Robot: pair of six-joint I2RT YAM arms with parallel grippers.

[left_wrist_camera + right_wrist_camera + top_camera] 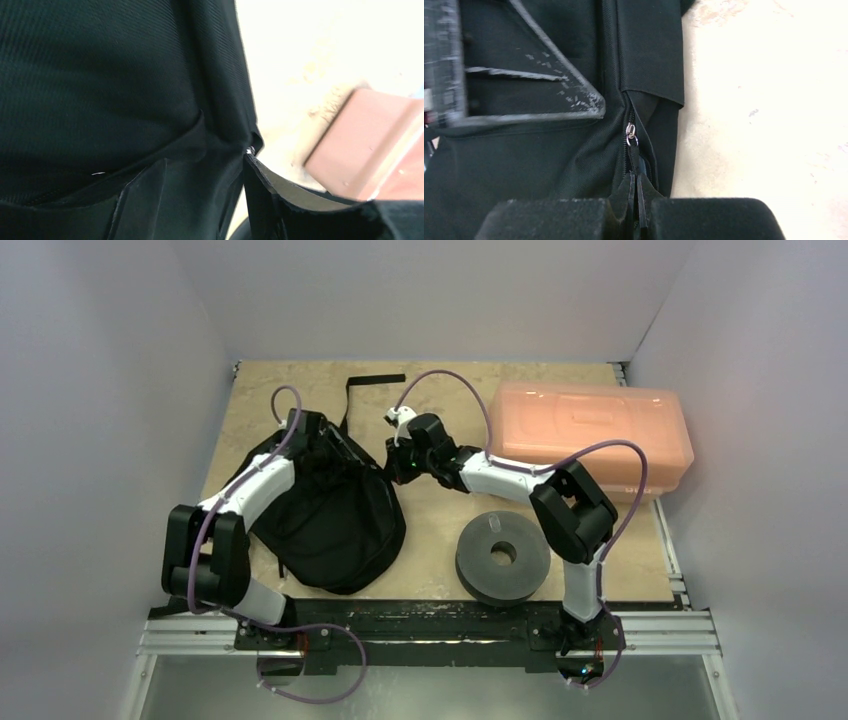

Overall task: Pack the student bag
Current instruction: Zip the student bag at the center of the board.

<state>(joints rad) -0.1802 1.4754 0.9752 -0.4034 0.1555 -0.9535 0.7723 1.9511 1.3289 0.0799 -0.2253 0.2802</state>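
The student bag (335, 515) lies slumped on the left half of the worktop (440, 535), rounded and floppy. A loose black strap (375, 380) trails on the worktop from its far edge.

The left gripper (205, 160) sits over the far part of the bag. Its fingers (142, 205) are partway apart, and a thick fold of the bag's cloth lies between them, but they have not closed on it, so it does not hold the bag yet.

The right gripper (636, 202) is at the bag's right edge, near its far end. It is closed tight on the black pull tab (636, 175) that hangs from the small metal zipper slider (630, 134). The zipper line runs along the bag's seam close to the bare worktop. A stiff dark panel with a scuffed pale edge (549, 107) shows beside the seam, and it belongs to the left gripper.

To the right of the bag, near its near end and not touching it, a dark grey spool (503, 555) lies flat. An orange plastic box (590, 435) with its lid on stands well to the right of the bag, at the far side.
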